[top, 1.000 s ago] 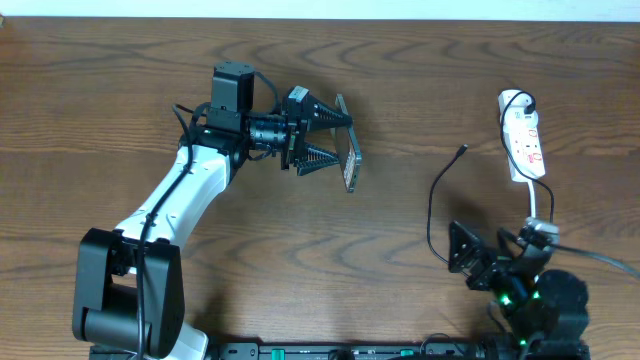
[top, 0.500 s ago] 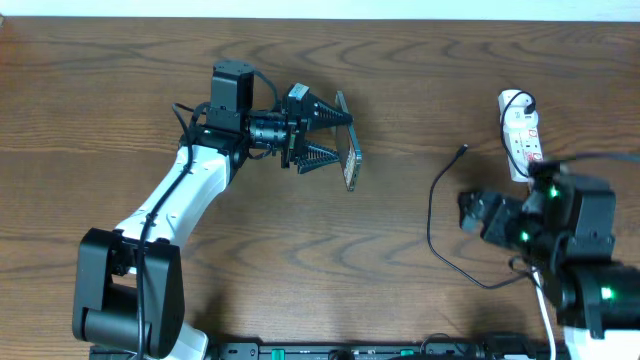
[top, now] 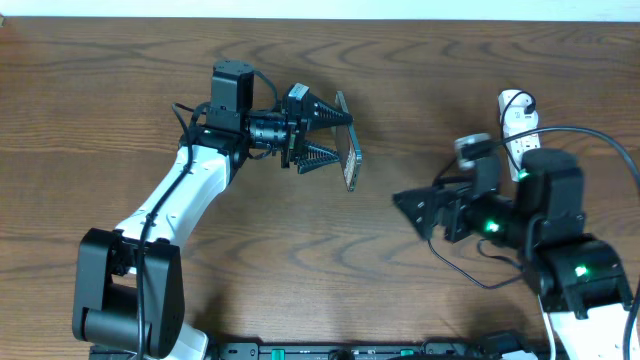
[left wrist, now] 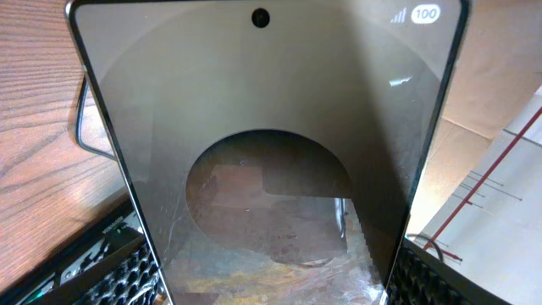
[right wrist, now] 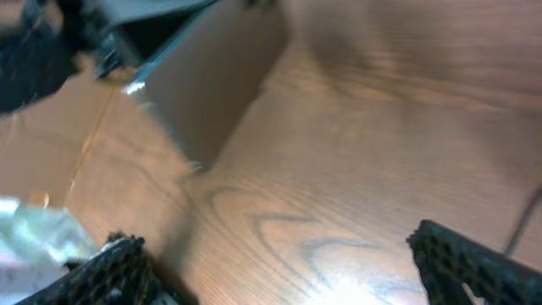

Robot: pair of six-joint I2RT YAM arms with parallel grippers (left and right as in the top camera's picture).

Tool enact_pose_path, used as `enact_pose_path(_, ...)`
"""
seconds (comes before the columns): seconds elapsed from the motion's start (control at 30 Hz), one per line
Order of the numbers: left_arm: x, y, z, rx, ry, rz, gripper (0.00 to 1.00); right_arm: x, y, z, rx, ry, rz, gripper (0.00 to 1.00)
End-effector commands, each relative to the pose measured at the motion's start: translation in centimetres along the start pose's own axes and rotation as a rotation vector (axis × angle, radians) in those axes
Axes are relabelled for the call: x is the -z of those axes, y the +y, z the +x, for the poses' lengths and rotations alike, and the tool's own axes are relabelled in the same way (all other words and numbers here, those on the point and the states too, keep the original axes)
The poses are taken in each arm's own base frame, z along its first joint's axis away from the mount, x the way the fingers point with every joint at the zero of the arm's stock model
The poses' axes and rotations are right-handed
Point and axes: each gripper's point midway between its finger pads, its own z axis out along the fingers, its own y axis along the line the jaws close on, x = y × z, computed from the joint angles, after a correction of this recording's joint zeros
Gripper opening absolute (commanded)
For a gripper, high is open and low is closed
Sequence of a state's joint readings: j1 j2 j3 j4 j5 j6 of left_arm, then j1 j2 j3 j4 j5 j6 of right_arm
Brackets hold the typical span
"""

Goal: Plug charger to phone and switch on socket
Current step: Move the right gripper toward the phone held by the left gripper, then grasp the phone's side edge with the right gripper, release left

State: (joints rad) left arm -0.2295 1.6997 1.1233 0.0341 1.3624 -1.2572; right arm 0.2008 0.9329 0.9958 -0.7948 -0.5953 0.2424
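Your left gripper (top: 343, 138) grips the phone (top: 352, 172), stood on edge near the table's (top: 120, 80) centre, its glossy bronze screen mirroring the room. Your right gripper (top: 412, 208) hangs spread wide and empty near the socket (top: 515, 118).

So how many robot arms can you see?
2. The left arm stretches from bottom left, gripping the phone; the right arm sits bottom right near the socket. None seem hidden.

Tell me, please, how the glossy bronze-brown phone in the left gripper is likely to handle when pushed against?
The glossy bronze-brown phone looks like a stiff slab, so it probably won't flex. Its mirror-like face suggests it could slip in the left gripper. Held edge-on, it would likely topple if released.
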Motion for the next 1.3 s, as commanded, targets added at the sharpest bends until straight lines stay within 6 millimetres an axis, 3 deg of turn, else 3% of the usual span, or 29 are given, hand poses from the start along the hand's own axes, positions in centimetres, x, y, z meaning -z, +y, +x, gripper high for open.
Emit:
enact_pose_path(0.0, 0.4, -1.2, 1.1, -0.04, 0.031, 0.021, 0.65, -0.3, 1.9, -0.1, 0.147, -0.022, 0.046, 0.99)
enact_pose_path(0.33, 0.4, -1.2, 1.1, -0.04, 0.03, 0.021, 0.65, -2.3, 4.0, -2.2, 0.225, -0.208, 0.268, 0.99)
enact_pose_path(0.53, 0.4, -1.2, 1.1, -0.04, 0.03, 0.021, 0.65, -5.6, 4.3, -2.7, 0.194, -0.25, 0.351, 0.96)
enact_pose_path(0.7, 0.4, -1.2, 1.1, -0.04, 0.031, 0.021, 0.65, -9.0, 4.7, -3.0, 0.184, -0.25, 0.34, 0.87)
enact_pose_path(0.8, 0.4, -1.2, 1.1, -0.04, 0.031, 0.021, 0.65, -9.9, 4.9, -3.2, 0.167, -0.262, 0.332, 0.81)
enact_pose_path(1.27, 0.4, -1.2, 1.1, -0.04, 0.03, 0.021, 0.65, -10.5, 5.1, -3.3, 0.154, -0.267, 0.322, 0.39)
